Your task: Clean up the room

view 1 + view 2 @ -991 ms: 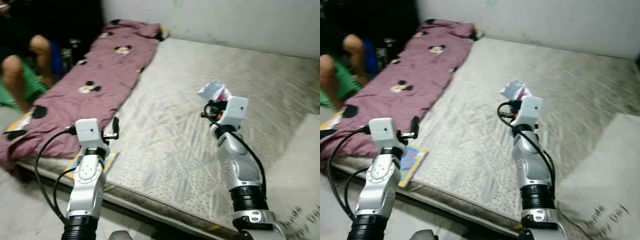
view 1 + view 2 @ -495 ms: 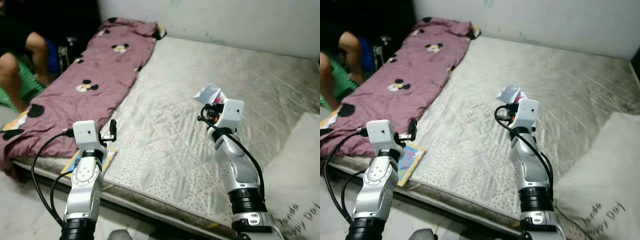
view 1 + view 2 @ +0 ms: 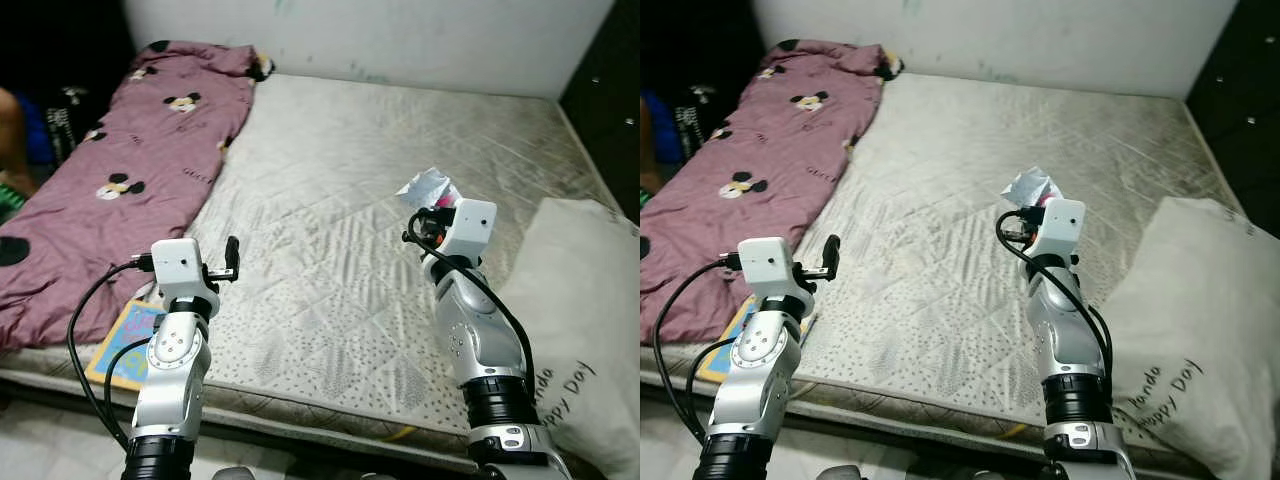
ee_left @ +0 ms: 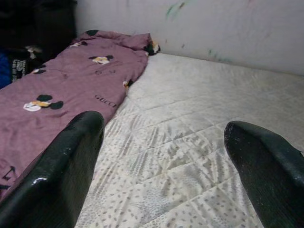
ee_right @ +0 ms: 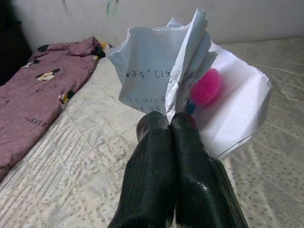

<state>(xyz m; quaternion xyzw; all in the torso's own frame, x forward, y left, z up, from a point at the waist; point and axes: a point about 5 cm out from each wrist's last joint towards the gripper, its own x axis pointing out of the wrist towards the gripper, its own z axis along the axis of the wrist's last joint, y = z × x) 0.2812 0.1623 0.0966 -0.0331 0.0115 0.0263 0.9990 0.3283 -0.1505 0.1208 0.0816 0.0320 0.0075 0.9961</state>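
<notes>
— What did your head camera show?

— I stood at the near edge of the bed (image 3: 330, 200), a bare quilted mattress. My right end effector (image 3: 432, 205) was raised over the right half of the bed, its two black fingers pressed together on a crumpled sheet of paper (image 3: 424, 185). My left end effector (image 3: 231, 258) was held over the near left part of the mattress, with nothing in it. A maroon blanket (image 3: 130, 160) printed with cartoon mice lay along the bed's left edge, running up to the far left corner. A pale pillow (image 3: 580, 300) with dark lettering sat at the near right corner. A colourful booklet (image 3: 125, 345) lay at the near left edge, just below the blanket. A person's knee (image 3: 12, 125) showed beyond the left edge.

— And the left wrist camera?

— My left fingers (image 4: 71, 161) stood wide apart, the mattress between them, the blanket (image 4: 61, 90) beyond.

— The right wrist?

— My right fingers (image 5: 152, 166) were clamped tight on the paper (image 5: 156, 71), which fanned upward above the tips. It carried some handwriting, and something bright pink (image 5: 205, 86) sat in its folds; I could not tell what it was.
</notes>
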